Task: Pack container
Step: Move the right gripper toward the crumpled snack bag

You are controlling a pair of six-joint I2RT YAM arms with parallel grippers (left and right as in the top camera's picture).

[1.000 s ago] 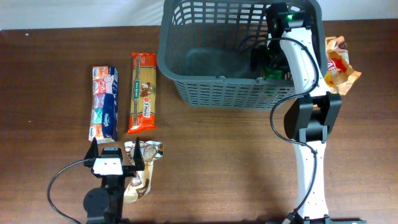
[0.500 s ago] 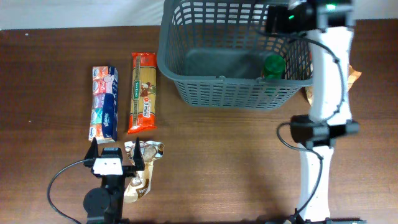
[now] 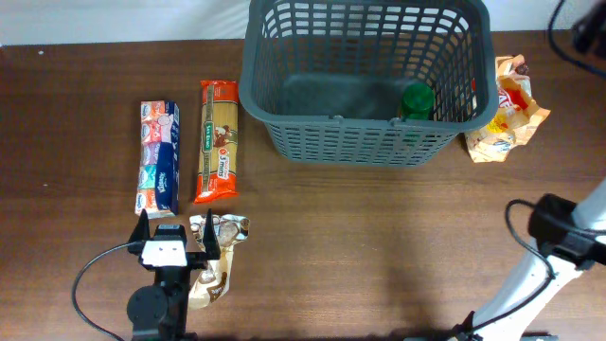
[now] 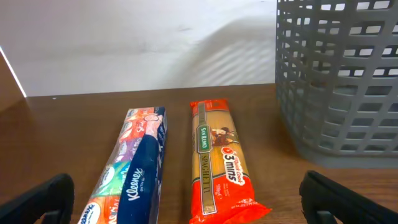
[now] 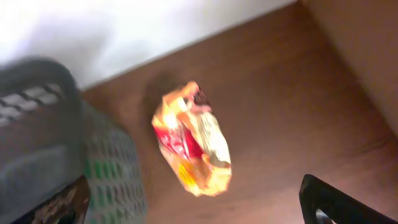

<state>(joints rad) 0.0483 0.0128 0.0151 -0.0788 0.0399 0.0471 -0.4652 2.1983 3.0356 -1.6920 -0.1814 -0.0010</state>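
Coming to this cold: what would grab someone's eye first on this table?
The big dark grey basket at the far middle of the table dominates, with a green-capped item inside near its right front corner. Next come the bright orange snack bag beside the basket's right wall, and the spaghetti pack and tissue pack lying side by side to its left.

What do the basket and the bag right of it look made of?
Basket: likely moulded plastic, matte dark grey; the even slotted lattice and thick rim suggest it. Bag: probably thin foil or plastic film, glossy; it is crinkled and glints.
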